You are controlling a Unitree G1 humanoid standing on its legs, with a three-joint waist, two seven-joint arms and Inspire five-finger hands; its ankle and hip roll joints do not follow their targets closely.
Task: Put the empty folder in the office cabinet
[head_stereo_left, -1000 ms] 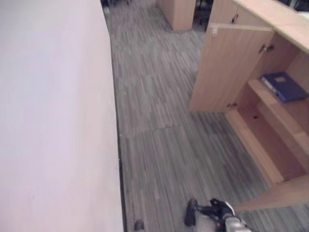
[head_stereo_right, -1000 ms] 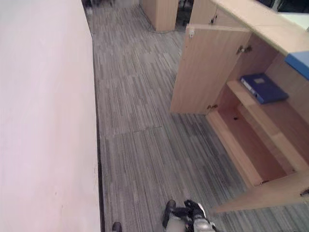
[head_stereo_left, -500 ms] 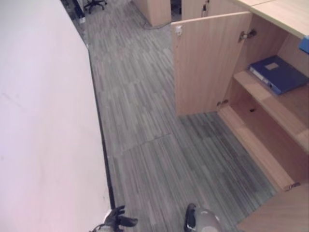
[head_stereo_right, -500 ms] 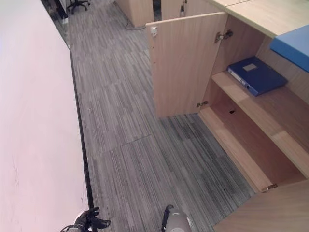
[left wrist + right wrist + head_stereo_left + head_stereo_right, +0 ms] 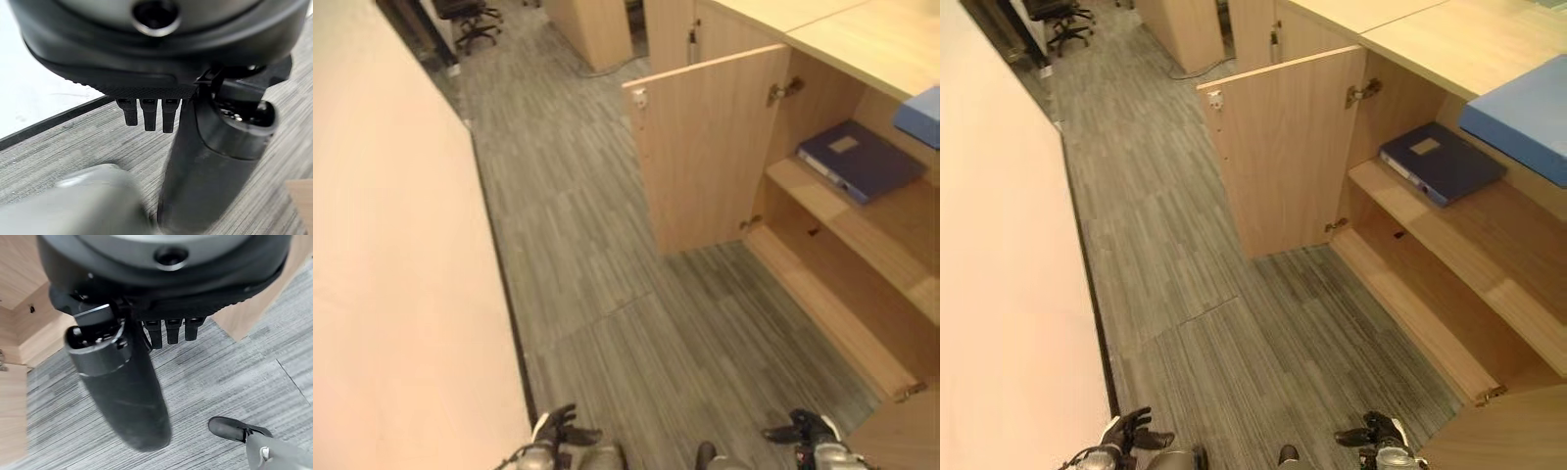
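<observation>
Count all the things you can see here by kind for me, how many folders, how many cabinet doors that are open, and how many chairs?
Blue folder on the cabinet shelf: 1
Light blue folder on the cabinet top: 1
Open cabinet doors: 2, the far door and the near door
Black office chair: 1
Total: 5

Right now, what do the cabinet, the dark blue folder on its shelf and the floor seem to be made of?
Cabinet: light wood-look board, probably laminate; even pale grain, matte, metal hinges on the open door.
Dark blue folder: looks like plastic-covered card; smooth, slight sheen, pale label on top.
Floor: probably carpet tile or vinyl; grey streaked pattern with visible seams, no gloss.
</observation>
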